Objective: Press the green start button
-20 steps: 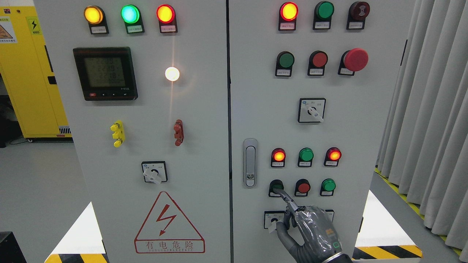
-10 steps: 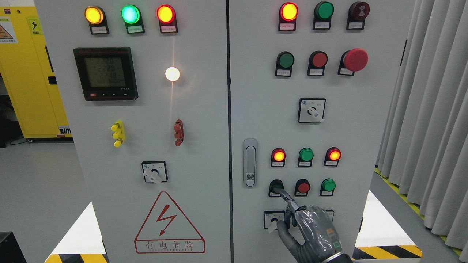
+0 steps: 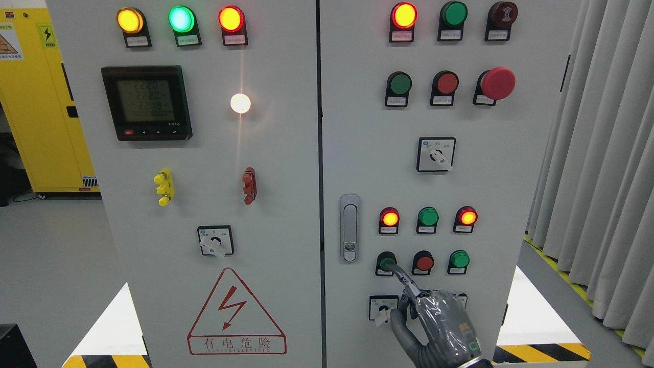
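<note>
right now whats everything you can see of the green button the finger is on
The green start button is a round, dark green, unlit cap in a black collar, with a small white label plate beneath it. It sits leftmost in the lower row of three on the cabinet's right door, beside a red button. The right hand points its extended index finger up-left, with the fingertip on the cap's lower right edge, hiding part of it. Nothing else touches it.

A red triangular warning sign (image 3: 236,312) on the left cabinet door (image 3: 276,168) bears a lightning bolt and the characters 有电危险; the small Latin line beneath is too fine to read. The digital meter (image 3: 146,102) shows rows of digits around 220, partly blurred. A yellow lightning-bolt sticker (image 3: 46,35) sits on the yellow cabinet (image 3: 36,128). The button labels are unreadable.
</note>
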